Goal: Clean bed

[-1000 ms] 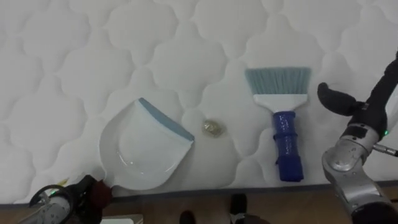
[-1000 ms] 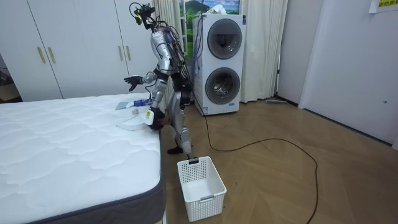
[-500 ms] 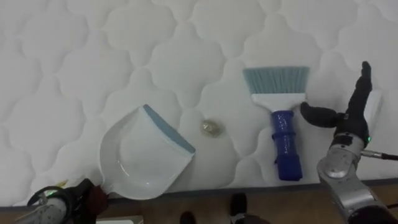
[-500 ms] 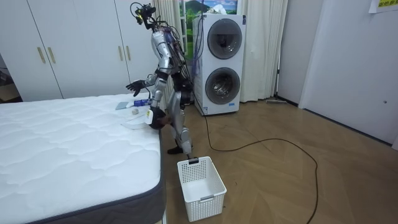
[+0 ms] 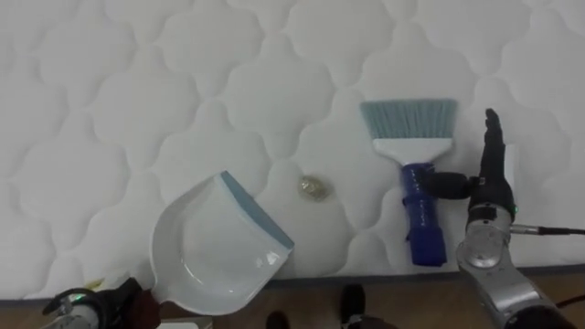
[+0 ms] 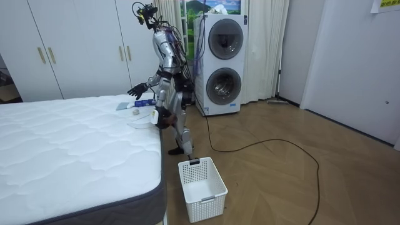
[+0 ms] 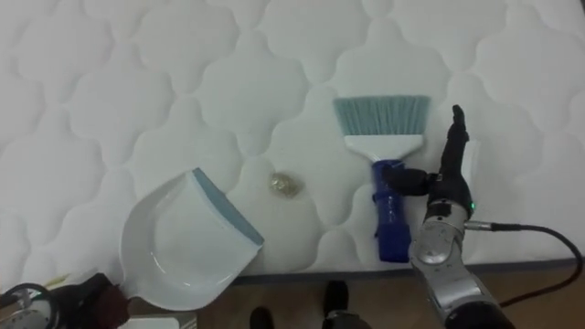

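One small crumpled scrap (image 5: 313,188) lies on the bed (image 5: 137,91), between your dustpan (image 5: 215,251) and brush (image 5: 413,151). Your right hand (image 5: 489,194) stands just right of the brush's handle, fingers straight and spread, thumb above it. Your left hand (image 5: 108,303) sits by the dustpan's near rim; you cannot tell its grip.

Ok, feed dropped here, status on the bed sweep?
Right hand open, thumb above blue-handled brush. Left hand at near end of white blue-lipped dustpan. Small crumpled scrap between them, nothing blocking.
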Available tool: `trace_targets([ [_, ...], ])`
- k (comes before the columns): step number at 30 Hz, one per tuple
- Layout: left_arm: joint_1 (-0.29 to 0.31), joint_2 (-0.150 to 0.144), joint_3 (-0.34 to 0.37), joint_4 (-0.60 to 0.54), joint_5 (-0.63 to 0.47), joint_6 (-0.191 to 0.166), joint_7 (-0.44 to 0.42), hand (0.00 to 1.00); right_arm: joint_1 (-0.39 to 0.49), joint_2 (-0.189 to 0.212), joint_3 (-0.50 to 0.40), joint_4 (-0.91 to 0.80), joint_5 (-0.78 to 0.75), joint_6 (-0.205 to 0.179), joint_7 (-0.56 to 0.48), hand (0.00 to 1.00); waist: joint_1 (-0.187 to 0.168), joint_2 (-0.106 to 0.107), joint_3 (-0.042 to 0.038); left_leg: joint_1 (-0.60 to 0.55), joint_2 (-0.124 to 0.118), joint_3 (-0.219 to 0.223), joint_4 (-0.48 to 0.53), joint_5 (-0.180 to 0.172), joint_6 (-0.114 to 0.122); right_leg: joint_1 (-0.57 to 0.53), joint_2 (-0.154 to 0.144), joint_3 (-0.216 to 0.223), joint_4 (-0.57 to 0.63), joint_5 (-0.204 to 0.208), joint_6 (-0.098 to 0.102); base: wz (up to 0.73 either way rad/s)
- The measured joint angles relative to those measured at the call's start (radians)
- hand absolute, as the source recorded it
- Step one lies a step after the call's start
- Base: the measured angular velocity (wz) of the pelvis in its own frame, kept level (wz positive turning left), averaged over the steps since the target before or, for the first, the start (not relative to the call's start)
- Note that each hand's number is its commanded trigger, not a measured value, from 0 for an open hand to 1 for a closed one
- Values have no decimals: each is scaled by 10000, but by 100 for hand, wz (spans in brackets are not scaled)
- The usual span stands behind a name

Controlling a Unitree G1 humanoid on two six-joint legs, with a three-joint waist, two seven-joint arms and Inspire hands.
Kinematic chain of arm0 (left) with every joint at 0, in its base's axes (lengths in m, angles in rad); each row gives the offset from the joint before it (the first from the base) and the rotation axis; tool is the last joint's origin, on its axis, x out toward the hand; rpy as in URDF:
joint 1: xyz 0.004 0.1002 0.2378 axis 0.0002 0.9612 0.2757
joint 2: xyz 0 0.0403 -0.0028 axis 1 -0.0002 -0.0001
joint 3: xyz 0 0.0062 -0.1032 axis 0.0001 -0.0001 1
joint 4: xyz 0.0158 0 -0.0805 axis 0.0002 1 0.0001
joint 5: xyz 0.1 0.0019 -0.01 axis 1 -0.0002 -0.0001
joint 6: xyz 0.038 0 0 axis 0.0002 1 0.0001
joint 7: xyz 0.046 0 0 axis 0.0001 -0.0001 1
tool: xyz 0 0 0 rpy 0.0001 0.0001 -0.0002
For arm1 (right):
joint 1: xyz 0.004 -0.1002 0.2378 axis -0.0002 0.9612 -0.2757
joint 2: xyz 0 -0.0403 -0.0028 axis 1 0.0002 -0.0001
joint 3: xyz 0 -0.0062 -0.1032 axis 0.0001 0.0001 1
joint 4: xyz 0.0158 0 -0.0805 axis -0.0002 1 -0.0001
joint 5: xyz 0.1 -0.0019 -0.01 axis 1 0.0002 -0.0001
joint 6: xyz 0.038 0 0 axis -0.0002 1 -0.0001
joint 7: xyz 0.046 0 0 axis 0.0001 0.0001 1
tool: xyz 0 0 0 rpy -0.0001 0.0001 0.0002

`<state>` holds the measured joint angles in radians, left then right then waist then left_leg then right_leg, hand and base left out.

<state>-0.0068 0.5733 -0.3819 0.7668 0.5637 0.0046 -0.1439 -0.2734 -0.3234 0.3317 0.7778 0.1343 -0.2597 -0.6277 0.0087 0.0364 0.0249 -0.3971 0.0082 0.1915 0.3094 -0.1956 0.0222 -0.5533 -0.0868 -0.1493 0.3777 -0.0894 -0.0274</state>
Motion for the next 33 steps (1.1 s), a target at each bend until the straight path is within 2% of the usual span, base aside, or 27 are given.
trace_targets([
  [7,36,-69,-352,-18,0,1,27,100,1,52,118,-100,-212,5,326,0,27,262,-74,85,4,20,-83,23,36,30,-5,-34,23,1,-5,0],
  [12,87,-128,-471,-8,-3,22,98,100,8,70,454,-2,-209,5,421,0,23,264,-75,96,13,22,-78,32,50,49,-18,-42,29,6,-4,0],
  [15,93,-139,-622,12,-1,25,290,100,7,150,683,426,-209,31,430,0,83,263,-68,175,10,42,-63,32,50,164,-10,-99,-5,9,-7,2],
  [20,95,-164,-829,45,-5,26,556,100,15,158,835,1114,-151,436,710,0,269,245,-46,251,82,145,-78,32,51,226,-14,-29,-20,1,-12,-1],
  [26,121,-200,-834,251,0,-40,964,100,22,160,813,1167,-169,451,910,0,268,237,-15,232,111,173,-54,32,52,226,1,-60,-25,-9,-29,0],
  [33,117,-472,-828,616,-5,-91,1383,100,26,201,818,1007,-213,428,1159,0,278,272,10,137,115,204,-52,32,51,110,-1,-50,16,-8,-31,0],
])
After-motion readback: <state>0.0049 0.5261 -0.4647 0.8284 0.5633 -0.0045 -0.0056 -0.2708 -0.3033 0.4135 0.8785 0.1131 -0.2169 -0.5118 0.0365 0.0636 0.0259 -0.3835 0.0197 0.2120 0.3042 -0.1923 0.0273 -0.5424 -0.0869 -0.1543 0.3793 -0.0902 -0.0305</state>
